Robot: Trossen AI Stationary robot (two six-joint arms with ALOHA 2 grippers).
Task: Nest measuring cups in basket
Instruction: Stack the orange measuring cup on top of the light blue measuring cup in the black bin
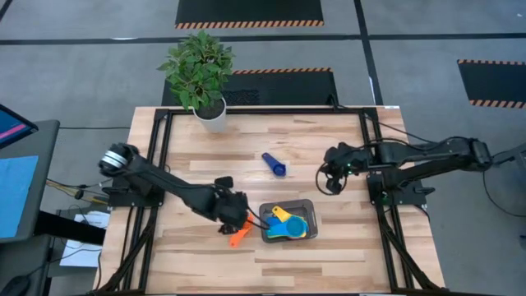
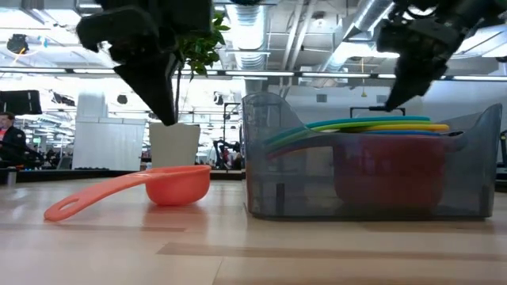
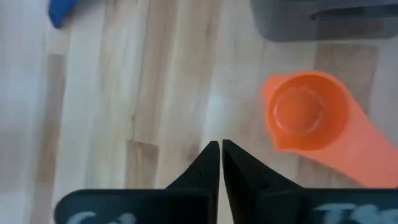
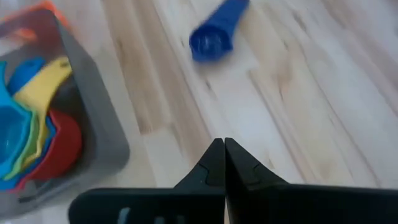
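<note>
The basket [image 1: 311, 215] sits near the front of the table with a stack already nested in it: red at the bottom, then blue, yellow [image 1: 283, 216] and green rims showing from the low view. Two cups are out. The orange cup [image 1: 238, 237] lies on the wood just beside the basket's left wall, bowl up, handle trailing away from the basket. The dark blue cup [image 1: 274, 164] lies bowl up farther back, well apart from the basket.

The left claw [image 1: 233, 215] hangs above the table just behind the orange cup, its fingers pressed together and holding nothing; from its wrist view the orange bowl is off to one side of the fingertips, not between them. The right claw [image 1: 332, 182] is up off the table, also closed and empty, with the dark blue cup ahead of it and the basket off to its side.

To my eye the step in hand is fetching the orange cup. The left claw needs to spread its fingers first, shift over so the handle or the bowl's rim lies between them, then come down square. The handle looks like the easier grip, thin and sloping down to the wood. The cup is light plastic and would likely skate if one finger touches first. It lies so close to the basket wall that a careless descent could nudge the basket.
</note>
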